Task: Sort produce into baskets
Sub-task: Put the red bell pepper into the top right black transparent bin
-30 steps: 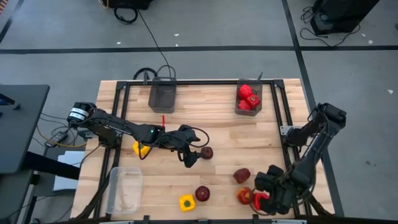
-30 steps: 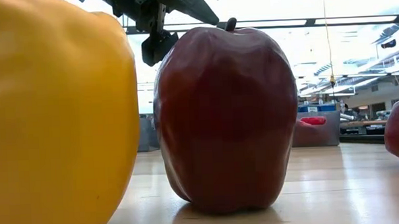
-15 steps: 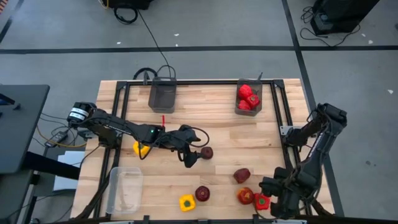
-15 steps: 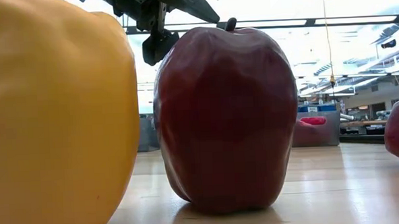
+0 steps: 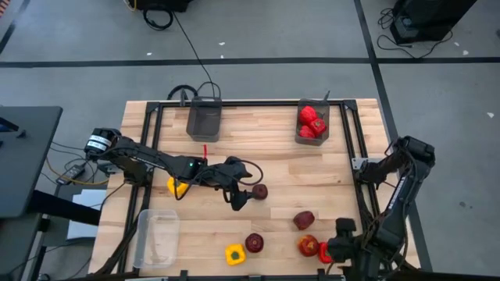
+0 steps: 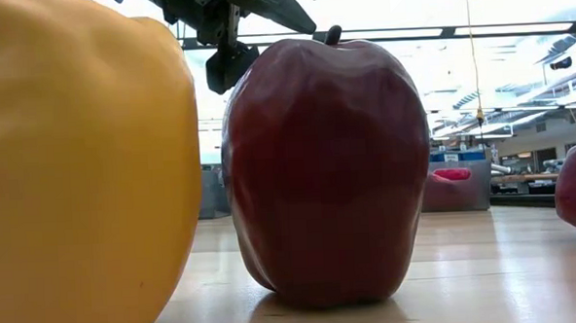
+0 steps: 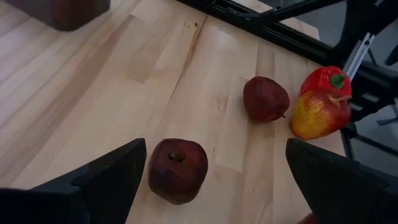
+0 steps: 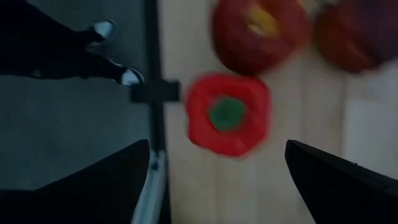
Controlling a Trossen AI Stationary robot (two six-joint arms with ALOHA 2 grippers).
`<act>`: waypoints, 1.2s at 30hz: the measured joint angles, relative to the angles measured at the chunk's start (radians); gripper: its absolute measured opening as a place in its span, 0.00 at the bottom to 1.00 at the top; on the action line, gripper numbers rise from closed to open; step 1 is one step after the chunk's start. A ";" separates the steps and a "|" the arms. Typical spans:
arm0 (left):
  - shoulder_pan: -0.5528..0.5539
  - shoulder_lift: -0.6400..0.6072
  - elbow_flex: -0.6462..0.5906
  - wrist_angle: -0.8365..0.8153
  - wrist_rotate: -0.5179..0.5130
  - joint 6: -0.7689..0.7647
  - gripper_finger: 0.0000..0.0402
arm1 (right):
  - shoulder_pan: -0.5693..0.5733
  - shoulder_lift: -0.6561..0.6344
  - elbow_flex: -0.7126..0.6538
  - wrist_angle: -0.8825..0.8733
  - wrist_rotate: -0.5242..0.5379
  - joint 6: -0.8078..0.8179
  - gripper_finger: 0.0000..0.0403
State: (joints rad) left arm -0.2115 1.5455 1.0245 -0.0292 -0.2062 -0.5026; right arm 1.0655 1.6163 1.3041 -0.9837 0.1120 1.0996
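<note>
A wooden bench (image 5: 273, 156) seen from above, framed by a black metal rail along its edges. The left pincer (image 5: 239, 199) hangs near the middle of the bench, its fingers spread wide and holding nothing, just beside a dark maroon apple (image 5: 259, 191). In its wrist view that apple (image 7: 177, 170) sits between the open fingers on bare wood. A yellow bell pepper (image 5: 176, 186) lies partly under the left arm.

The right pincer (image 5: 344, 251) is at the front right corner of the bench, by the rail, fingers wide apart and empty. Its wrist view looks down on a red bell pepper (image 8: 228, 114) with a green stem, close to the bench edge, with a red-and-yellow apple (image 8: 258, 28) just beside it.

Along the front edge lie another yellow bell pepper (image 5: 233, 254) and a second maroon apple (image 5: 254, 243), nearly touching. A third maroon apple (image 5: 304, 220) sits further right.

At the back edge stand two dark grey bins: the left bin (image 5: 204, 120) and the right bin (image 5: 312, 123) holding red peppers. A clear plastic tub (image 5: 157, 236) rests at the front left. The middle and back of the bench are open wood.
</note>
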 joint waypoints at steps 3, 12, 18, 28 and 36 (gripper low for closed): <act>0.001 0.000 0.000 0.000 0.000 0.026 0.98 | -0.002 0.028 -0.001 0.054 0.023 -0.034 0.99; 0.015 0.000 0.000 0.000 -0.001 0.032 0.98 | -0.029 0.133 -0.004 -0.034 0.016 0.005 0.99; 0.028 0.000 0.000 0.000 0.000 0.038 0.98 | -0.058 0.154 -0.010 0.005 -0.024 -0.002 0.99; 0.028 0.000 0.000 -0.004 0.009 0.050 0.98 | -0.060 0.173 -0.060 0.024 -0.050 0.084 0.96; 0.049 -0.005 0.000 -0.008 0.013 -0.077 0.98 | -0.089 0.171 -0.061 0.027 -0.025 0.082 0.73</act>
State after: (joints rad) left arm -0.1623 1.5410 1.0245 -0.0372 -0.1928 -0.5792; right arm 0.9762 1.7871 1.2434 -0.9570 0.0869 1.1816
